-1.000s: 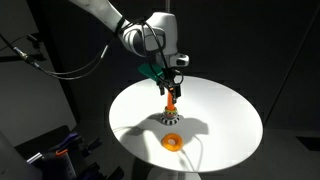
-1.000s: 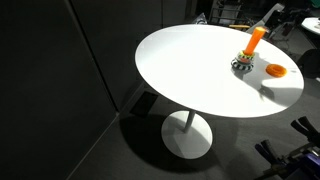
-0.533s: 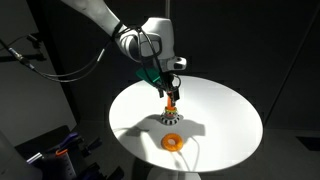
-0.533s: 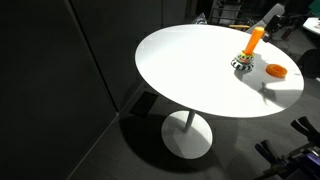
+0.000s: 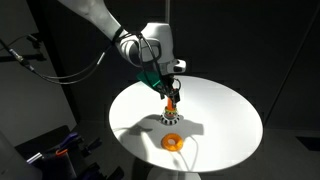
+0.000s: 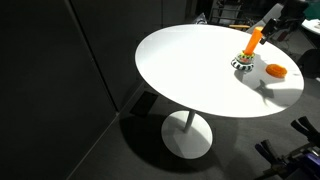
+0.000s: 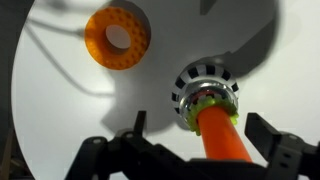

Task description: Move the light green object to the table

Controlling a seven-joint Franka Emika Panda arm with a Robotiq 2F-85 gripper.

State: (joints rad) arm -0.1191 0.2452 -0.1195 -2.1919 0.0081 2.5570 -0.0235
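The light green object (image 7: 194, 106) is a small toothed ring that sits low round the upright orange peg (image 7: 222, 135), on top of the checkered base (image 7: 205, 78). My gripper (image 7: 197, 124) is open, with a finger on each side of the peg, above the ring and touching nothing. In both exterior views the gripper (image 5: 170, 88) (image 6: 264, 20) hangs over the peg (image 5: 172, 103) (image 6: 254, 40). The green ring is small but can be made out there. The round white table (image 5: 230, 110) (image 6: 190, 70) holds the base.
An orange ring (image 7: 117, 37) (image 5: 173, 141) (image 6: 275, 70) lies flat on the table close to the checkered base. The surroundings are dark. Cables and equipment (image 5: 50, 150) stand beside the table.
The arm has come down a little over the peg. The peg, the rings and the base have not moved.
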